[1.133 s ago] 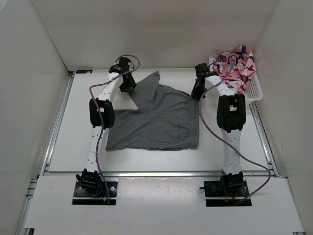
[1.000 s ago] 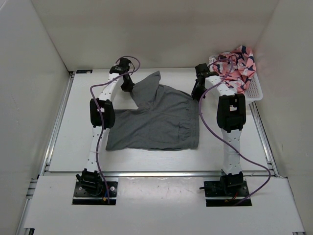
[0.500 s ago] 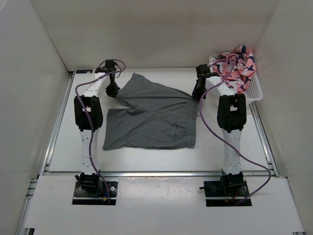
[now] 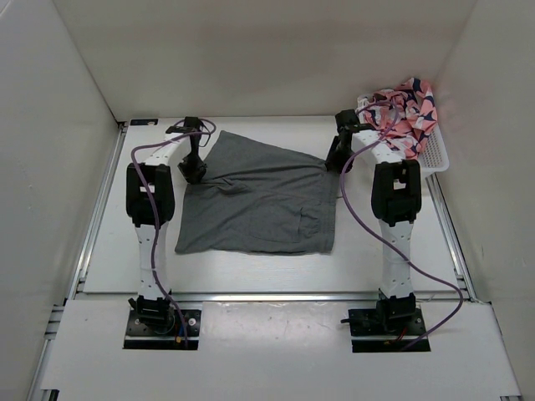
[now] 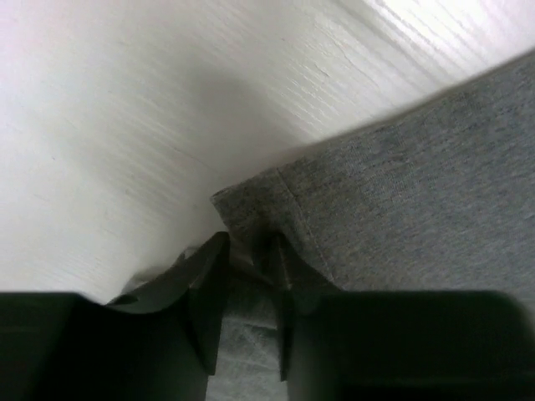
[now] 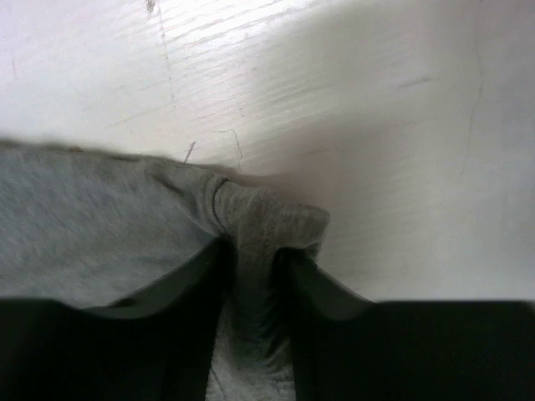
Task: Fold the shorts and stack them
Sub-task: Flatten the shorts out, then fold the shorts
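Observation:
The grey shorts (image 4: 259, 200) lie spread flat on the white table. My left gripper (image 4: 194, 171) is low at the middle of their left edge. In the left wrist view that part (image 5: 251, 200) lies between the fingers of this gripper (image 5: 248, 246), which stand a little apart with flat fabric showing in the gap. My right gripper (image 4: 333, 160) is at the far right corner. In the right wrist view a bunched ridge of the shorts (image 6: 267, 221) fills the space between the fingers of that gripper (image 6: 255, 251).
A white basket (image 4: 436, 157) at the far right holds pink and navy patterned garments (image 4: 403, 109). White walls close in the table on the left, back and right. Purple cables run along both arms.
My left arm swung left and down, drawing the inner corner of the far leg out so the shorts lie flat. The right arm stayed at its corner.

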Motion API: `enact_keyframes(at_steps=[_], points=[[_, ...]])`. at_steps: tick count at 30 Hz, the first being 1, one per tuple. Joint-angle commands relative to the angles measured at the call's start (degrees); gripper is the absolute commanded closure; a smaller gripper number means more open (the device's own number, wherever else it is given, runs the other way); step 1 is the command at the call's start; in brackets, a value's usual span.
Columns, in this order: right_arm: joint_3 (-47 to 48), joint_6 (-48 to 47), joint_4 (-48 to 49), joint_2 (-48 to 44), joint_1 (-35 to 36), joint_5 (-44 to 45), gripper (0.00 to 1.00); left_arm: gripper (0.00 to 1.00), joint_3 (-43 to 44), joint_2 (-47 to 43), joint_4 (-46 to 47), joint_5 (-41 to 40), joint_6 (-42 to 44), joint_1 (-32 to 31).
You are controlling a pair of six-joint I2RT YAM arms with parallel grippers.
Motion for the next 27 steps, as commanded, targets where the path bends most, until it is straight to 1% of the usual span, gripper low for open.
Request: enact_keyframes(at_steps=[1, 2, 3, 4, 5, 6, 7, 8, 10, 11, 12, 13, 14, 15, 16, 17, 18, 19, 20, 21, 22, 23, 24, 25, 26, 27], points=[[1.6, -2.7, 0.6, -5.0, 0.0, -2.2, 0.51, 0.59, 1.2, -4.1, -0.7, -0.7, 0.2, 0.1], [1.6, -2.7, 0.6, -5.8, 0.0, -2.2, 0.46, 0.45, 1.2, -5.6, -0.7, -0.7, 0.2, 0.1], [1.6, -3.3, 0.6, -6.6, 0.6, -2.8, 0.40, 0.37, 1.2, -6.5, -0.7, -0.7, 0.7, 0.1], [1.6, -3.3, 0.6, -8.4, 0.6, -3.5, 0.38, 0.32, 1.2, -7.5, -1.3, -1.4, 0.7, 0.1], [1.6, -3.3, 0.6, -9.4, 1.1, -3.5, 0.34, 0.31, 1.2, -10.0, -1.8, -1.4, 0.7, 0.1], [1.6, -3.3, 1.1, -10.4, 1.1, -3.5, 0.32, 0.24, 0.4, -11.3, -1.8, -1.9, 0.7, 0.1], [1.6, -3.3, 1.1, -12.6, 1.8, -4.1, 0.29, 0.23, -0.2, -12.7, -2.4, -1.9, 0.7, 0.1], [1.6, -3.3, 1.1, -13.8, 1.9, -4.1, 0.27, 0.23, -0.9, -14.3, -3.0, -2.4, 0.7, 0.1], [1.6, -3.3, 1.1, -17.3, 3.4, -4.1, 0.23, 0.23, -5.5, -19.8, -3.0, -3.0, 0.1, 0.7], [0.6, -3.3, 1.7, -18.7, 4.0, -4.1, 0.15, 0.24, -7.7, -21.8, -3.0, -3.0, 0.1, 0.7], [-0.3, -3.3, 1.7, -21.6, 5.1, -4.1, 0.12, 0.24, -12.9, -26.0, -3.0, -3.0, -0.9, 1.2], [-1.4, -3.3, 2.3, -23.3, 5.7, -2.5, 0.12, 0.26, -16.0, -28.1, -3.0, -3.0, -2.2, 1.2], [-4.6, -3.3, 2.3, -24.9, 6.4, -1.6, 0.08, 0.26, -19.2, -30.2, -3.0, -1.9, -3.2, 1.2], [-6.4, -2.8, 2.9, -28.3, 7.6, -1.0, 0.00, 0.26, -22.6, -34.2, -2.4, -1.1, -3.9, 1.2], [-8.5, -2.3, 2.9, -30.1, 8.2, -0.1, 0.00, 0.26, -29.4, -36.3, -1.8, -0.3, -5.4, 1.2], [-13.5, -1.3, 3.4, -33.9, 9.2, 1.1, 0.00, 0.26, -32.7, -39.8, -1.8, 1.3, -5.9, 1.2], [-16.8, -0.8, 4.0, -35.9, 9.2, 1.6, 0.00, 0.26, -38.7, -41.5, -1.8, 1.9, -6.5, 1.2], [-20.1, -0.2, 5.2, -38.1, 10.0, 1.6, 0.00, 0.26, -41.6, -43.2, -1.8, 1.9, -8.0, 1.2], [-23.5, -0.2, 5.2, -42.3, 10.5, 1.6, 0.00, 0.26, -44.3, -44.9, -1.8, 3.3, -8.8, 1.2], [-30.1, 1.1, 5.7, -44.4, 10.6, 1.6, 0.00, 0.26, -46.9, -48.0, -1.2, 4.3, -9.5, 1.8], [-33.7, 1.1, 5.7, -46.6, 10.6, 1.6, 0.09, 0.26, -51.4, -49.6, -1.2, 5.5, -10.0, 1.8], [-37.2, 2.0, 5.7, -51.0, 11.1, 1.0, 0.12, 0.26, -53.4, -50.9, -0.3, 6.6, -10.9, 1.8], [-44.3, 3.9, 5.7, -53.3, 11.1, 0.3, 0.15, 0.24, -55.1, -51.9, 0.5, 8.3, -11.4, 1.8], [-47.9, 5.0, 5.7, -55.7, 11.1, -0.9, 0.16, 0.23, -58.0, -53.6, 1.1, 9.0, -12.1, 1.8], [-51.4, 6.5, 5.7, -60.6, 10.5, -2.5, 0.23, 0.23, -59.1, -53.6, 1.8, 9.6, -12.6, 2.3], [-58.5, 8.0, 6.5, -63.1, 10.5, -4.5, 0.23, 0.17, -59.9, -54.1, 2.6, 10.6, -12.6, 2.3]])
